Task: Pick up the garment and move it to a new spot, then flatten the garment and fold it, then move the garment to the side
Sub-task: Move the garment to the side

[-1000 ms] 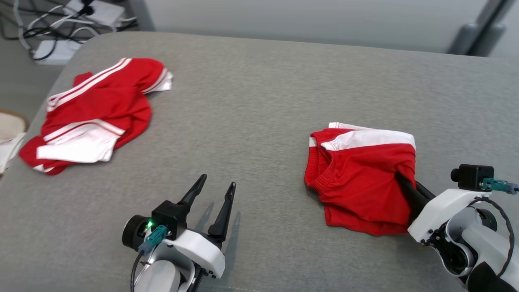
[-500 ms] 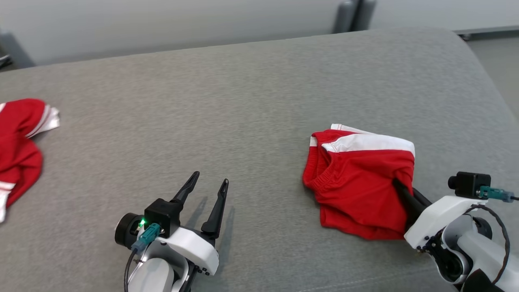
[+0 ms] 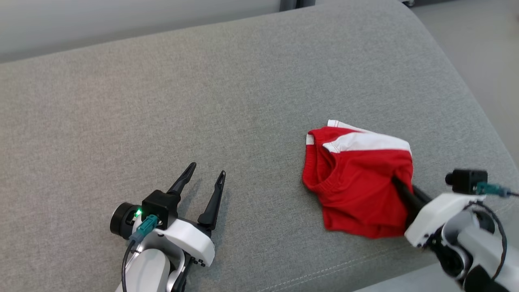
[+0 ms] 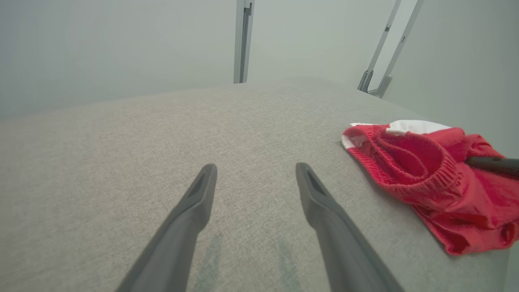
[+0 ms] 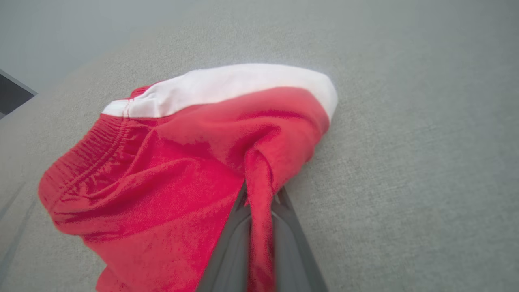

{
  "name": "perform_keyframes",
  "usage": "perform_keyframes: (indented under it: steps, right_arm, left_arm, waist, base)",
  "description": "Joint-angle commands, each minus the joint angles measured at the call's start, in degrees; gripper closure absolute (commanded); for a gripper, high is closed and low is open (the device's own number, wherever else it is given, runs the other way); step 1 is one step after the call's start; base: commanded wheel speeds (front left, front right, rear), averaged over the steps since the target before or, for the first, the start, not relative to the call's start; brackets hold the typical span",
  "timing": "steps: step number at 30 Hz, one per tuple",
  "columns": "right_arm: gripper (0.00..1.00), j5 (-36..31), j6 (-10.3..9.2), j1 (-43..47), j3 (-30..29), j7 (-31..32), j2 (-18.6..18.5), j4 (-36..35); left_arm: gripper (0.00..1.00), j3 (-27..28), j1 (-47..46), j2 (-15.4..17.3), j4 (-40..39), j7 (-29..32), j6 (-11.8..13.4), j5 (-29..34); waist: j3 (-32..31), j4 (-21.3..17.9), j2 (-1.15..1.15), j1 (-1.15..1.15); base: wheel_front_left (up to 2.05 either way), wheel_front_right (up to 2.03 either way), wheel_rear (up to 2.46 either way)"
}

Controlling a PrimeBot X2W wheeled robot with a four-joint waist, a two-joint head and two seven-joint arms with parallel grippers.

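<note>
My right claw (image 3: 400, 190) is clamped shut on the garment (image 3: 357, 182) — a pair of red soft-cloth shorts with a gathered elastic waistband and a white band along one edge. A ridge of red cloth is pinched between the two dark fingers at the bundle's right-hand edge. The shorts are gathered into a compact, rumpled bundle that, as far as I can tell, rests on the grey woven cushion surface (image 3: 202, 81), near its right end and close to the front seam. My left claw (image 3: 206, 171) hovers just above the cushion well to the left of the garment, its fingers spread apart with nothing between them. I judge only the pick-up to be done, since the cloth lies in a rumpled bundle, not yet flattened or folded. What I think is left is the rest — carrying the shorts to a new spot, flattening and folding them, then moving them to the side. By my count: one garment, two claws, one cushion surface.
</note>
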Motion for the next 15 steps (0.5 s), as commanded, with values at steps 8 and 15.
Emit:
perform_keyframes:
  steps: [8,15]
  right_arm:
    - [1.0,-10.4,0.0,-13.2,0.4,-0.8,-2.4,6.4]
    - [1.0,-14.6,0.0,-22.8,-4.1,-0.8,-4.2,14.5]
  left_arm:
    - [0.0,0.7,-4.7,1.0,-1.2,-0.3,-0.9,1.9]
    - [0.0,-1.1,-6.6,1.1,-2.7,-0.3,-1.3,2.7]
  waist:
    - [6.7,3.3,0.0,0.0]
    - [10.9,7.3,0.0,0.0]
  base:
    - [0.0,0.0,0.0]
    - [0.0,0.0,0.0]
